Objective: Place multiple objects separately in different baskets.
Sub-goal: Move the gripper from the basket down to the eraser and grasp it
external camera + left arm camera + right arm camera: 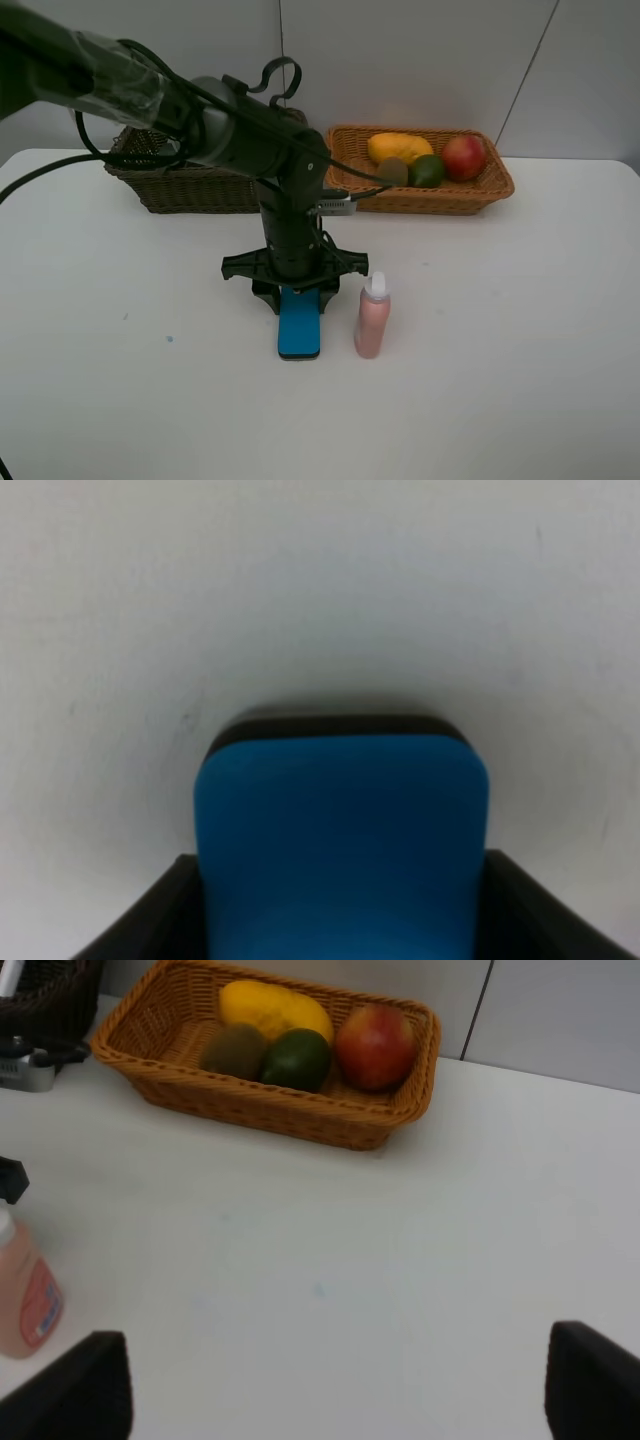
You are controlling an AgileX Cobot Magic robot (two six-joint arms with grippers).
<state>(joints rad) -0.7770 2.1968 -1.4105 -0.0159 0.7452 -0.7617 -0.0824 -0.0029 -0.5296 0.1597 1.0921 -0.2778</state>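
The left end effector [297, 298] points straight down at the white counter [520, 330], directly over the blue eraser block [298, 327]. The block lies flat on the counter, its far end tucked under the tool and its near end sticking out toward the front edge. In the left wrist view the eraser block [340, 840] fills the space between the two dark fingers [150, 915], one on each long side, right up against it; whether they are actually pressing on it cannot be told, and the block rests on the counter.

Just beside the block, to its right in the high view, the pink spray bottle [372, 318] stands upright, not touching it.

The right end effector [335, 1385] shows only in its own wrist view, its two dark fingertips [85, 1385] spread wide apart with nothing between them, above bare counter.

At the back, the orange-tan basket [480, 192] holds the yellow mango [398, 146], brown kiwi [393, 170], green avocado [427, 171] and red pomegranate [464, 157] close together. The dark brown basket [180, 185] sits to its left, partly hidden behind the left arm.
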